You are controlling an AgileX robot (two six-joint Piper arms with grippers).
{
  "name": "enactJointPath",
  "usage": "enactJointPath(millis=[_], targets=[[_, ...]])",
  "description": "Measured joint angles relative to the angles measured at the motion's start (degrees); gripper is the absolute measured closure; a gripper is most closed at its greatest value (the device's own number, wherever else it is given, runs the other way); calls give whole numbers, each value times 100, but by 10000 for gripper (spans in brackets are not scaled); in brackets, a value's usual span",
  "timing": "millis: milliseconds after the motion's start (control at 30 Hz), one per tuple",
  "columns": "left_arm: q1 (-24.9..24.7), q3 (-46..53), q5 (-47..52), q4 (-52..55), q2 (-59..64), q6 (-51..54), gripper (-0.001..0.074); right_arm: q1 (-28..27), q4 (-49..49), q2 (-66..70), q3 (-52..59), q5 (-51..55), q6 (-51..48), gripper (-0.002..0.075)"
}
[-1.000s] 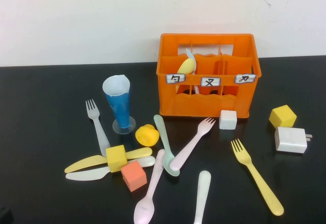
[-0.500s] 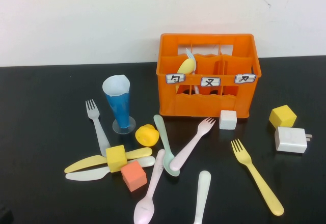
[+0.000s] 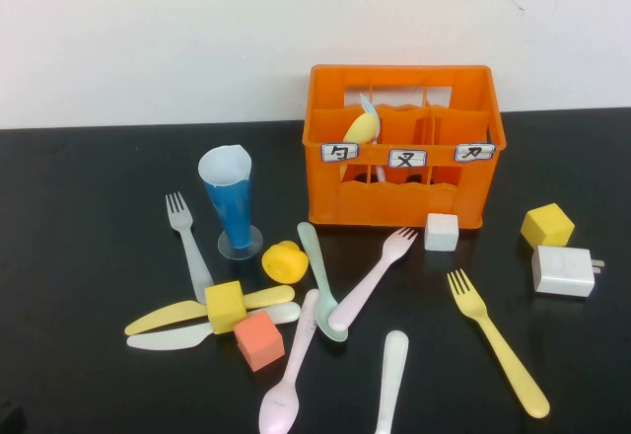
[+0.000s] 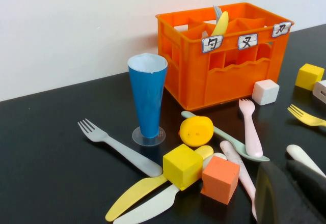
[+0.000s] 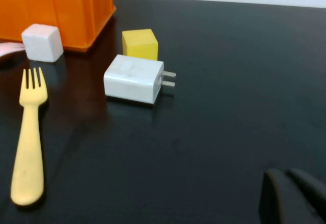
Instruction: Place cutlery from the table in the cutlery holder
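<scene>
Plain white wall behind, black worktop (image 3: 89,178) in front, clutter spread across the near half.

Cutlery holder (image 3: 404,192) is the orange crate at the back, centre-right. Leftmost compartment already has a yellow spoon (image 3: 361,126) and the middle one a pale piece standing in it. Right compartment looks empty from here, can't fully confirm.

Still loose on the worktop:
- pale fork (image 3: 189,247), left of the blue cup (image 3: 230,202)
- yellow knife (image 3: 163,317) and white knife (image 3: 168,336), side by side, yellow cube (image 3: 226,306) sitting over their middles
- mint spoon (image 3: 319,278) with pink fork (image 3: 372,277) crossing over it
- pink spoon (image 3: 288,380), handle running up past the orange cube (image 3: 259,340)
- white utensil (image 3: 391,380) at the near edge, type unclear
- yellow fork (image 3: 498,341), lying alone on the right

Distractors: yellow round toy (image 3: 284,261), white cube (image 3: 441,231), second yellow cube (image 3: 547,225), white charger (image 3: 562,271).

Left pincer (image 4: 290,193): clenched, empty, high over the near left edge, off the high view. Right pincer (image 5: 293,196): clenched, empty, parked near right, well apart from the charger.

My read: between picks, nothing in hand, most of the job left. Easiest next target is the yellow fork, clear on all sides and on the right arm's side. Right pincer needs to release, come down across the handle, clench, lift, then drop it in the fork compartment. Knives under the cube will be awkward; leave them for later.
</scene>
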Motion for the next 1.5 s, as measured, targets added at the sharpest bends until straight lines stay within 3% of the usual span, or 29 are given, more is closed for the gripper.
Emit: enactJointPath(millis=[467,600,733,933,1067,1500], targets=[[0,32,-4,0,-37,-14,736,0,0,-8,0,0,0,729],[112,404,-522,136,-37,-1,736,0,0,-8,0,0,0,729],[827,1073,-1186,287,-37,-1,736,0,0,-8,0,0,0,729],[2174,1711,-1390,296,-37,-77,736,0,0,-8,0,0,0,729],[2643,2008,-1727,285,-154,-161,736,0,0,-8,0,0,0,729],[2186,2043,-1075,13,-350,-174,736,0,0,-8,0,0,0,729]])
